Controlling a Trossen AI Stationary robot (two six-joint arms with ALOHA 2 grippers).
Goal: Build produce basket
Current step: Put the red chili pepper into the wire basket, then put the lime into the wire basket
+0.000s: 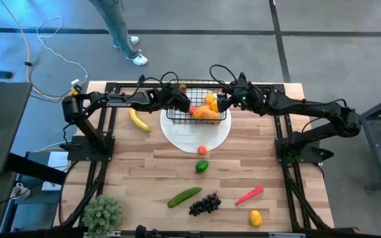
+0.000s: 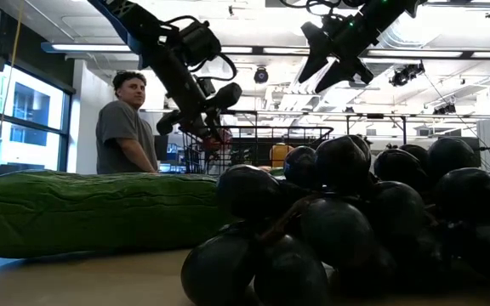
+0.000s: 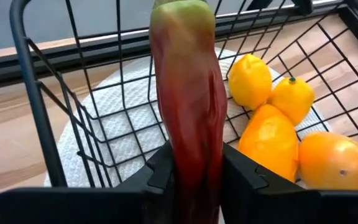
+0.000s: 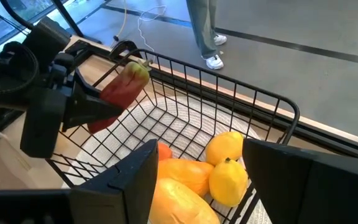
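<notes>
Red and tapering, the chili pepper (image 3: pixel 188 106) stands upright in the left claw (image 3: pixel 191 171), whose two dark fingers are clamped on its lower body over the left end of the basket (image 1: pixel 197 106). It looks light and slick, a smooth toy skin that could slide out of a loose pinch, so the thick middle is the safer hold, not the thin tip. The wire basket is stiff and open-meshed and sits on a white plate (image 1: pixel 190 135) near the far edge of the desk; inside lie two lemons (image 3: pixel 250 81) and orange-yellow mangoes (image 3: pixel 334 162), round things likely to roll when bumped.

The right claw (image 4: pixel 197 180) hovers over the basket's right end with its fingers apart and nothing between them.

The high view shows what remains outside: a banana (image 1: pixel 139 119) left of the basket, and a cucumber (image 1: pixel 184 196), dark grapes (image 1: pixel 204 203), a second red chili (image 1: pixel 249 194) and a yellow fruit (image 1: pixel 255 217) toward the near edge. The left wrist view shows the grip itself. The low view has a person (image 2: pixel 124 127) standing behind the desk.
</notes>
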